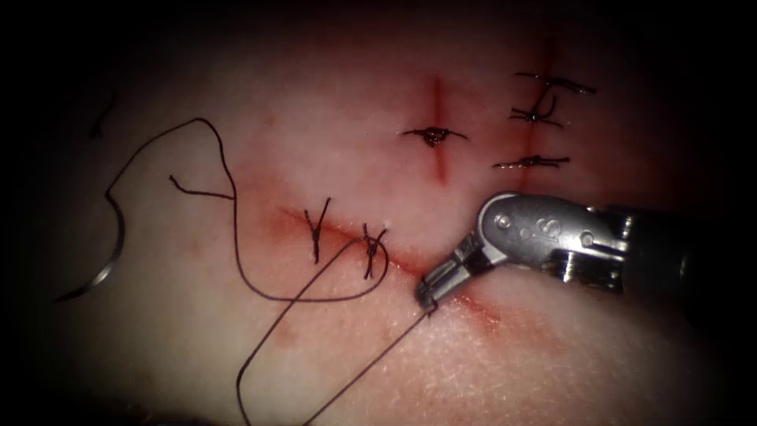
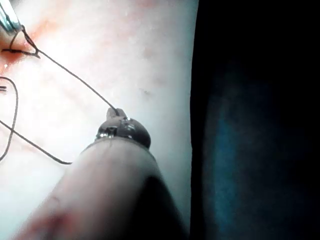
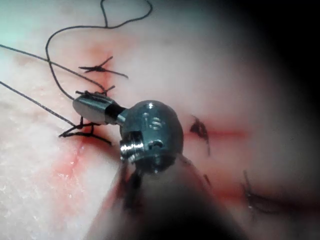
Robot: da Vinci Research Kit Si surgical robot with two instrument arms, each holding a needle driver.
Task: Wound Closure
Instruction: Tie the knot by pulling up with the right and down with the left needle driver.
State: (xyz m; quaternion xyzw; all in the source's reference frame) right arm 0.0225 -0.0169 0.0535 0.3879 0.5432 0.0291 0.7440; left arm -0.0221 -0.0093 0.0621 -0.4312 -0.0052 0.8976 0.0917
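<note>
The curved needle lies free on the tissue, far left of the cut, in neither tool. Its dark thread loops across the tissue past two knotted stitches on the cut. My right tool comes in from the right with its jaws shut at the cut, the thread caught at their tip. From there a taut strand runs down to my left tool, which is shut on the thread. The right tool's tip also shows in the left wrist view.
Two more short cuts lie at the upper right, one with a single stitch, the other with several. Red fluid stains the tissue along the cut beside the right tool. A short loose thread end lies left of the stitches.
</note>
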